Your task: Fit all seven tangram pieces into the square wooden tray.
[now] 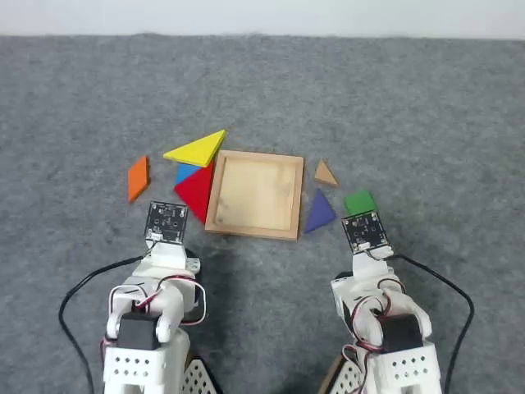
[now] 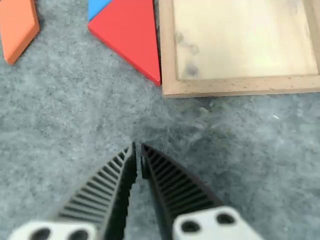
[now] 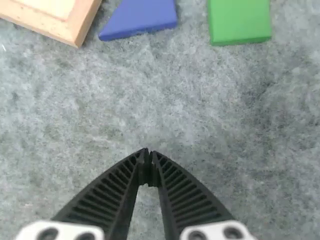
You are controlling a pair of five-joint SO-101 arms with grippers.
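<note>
Tray [image 1: 256, 156] is empty; all seven pieces lie flat on the grey felt [image 1: 426, 107] around it.

Left of tray: red triangle [image 1: 197, 195] touches the tray's left wall, blue piece [image 1: 185, 172] is tucked against red, yellow triangle [image 1: 197, 150] sits off the far-left corner, and orange parallelogram [image 1: 138, 178] is further left.

Right of tray: tan triangle [image 1: 325, 173], purple triangle [image 1: 318, 211], green square [image 1: 359, 202].

My left gripper [image 2: 137, 148] hangs off the tray's near-left corner, jaws down to a sliver, holding nothing. My right gripper [image 3: 148, 152] sits off the near-right corner, tips pressed together, also empty.

Risks:
- Descending with jaws this narrow shoves a piece instead of straddling it.
- Red is hard against the wall, so a finger gets no room on that side. It probably drags the tray or blue.
- Pieces are thin and flat, so a pinch may slip.
- Tray looks loose; one bump shifts it.
</note>
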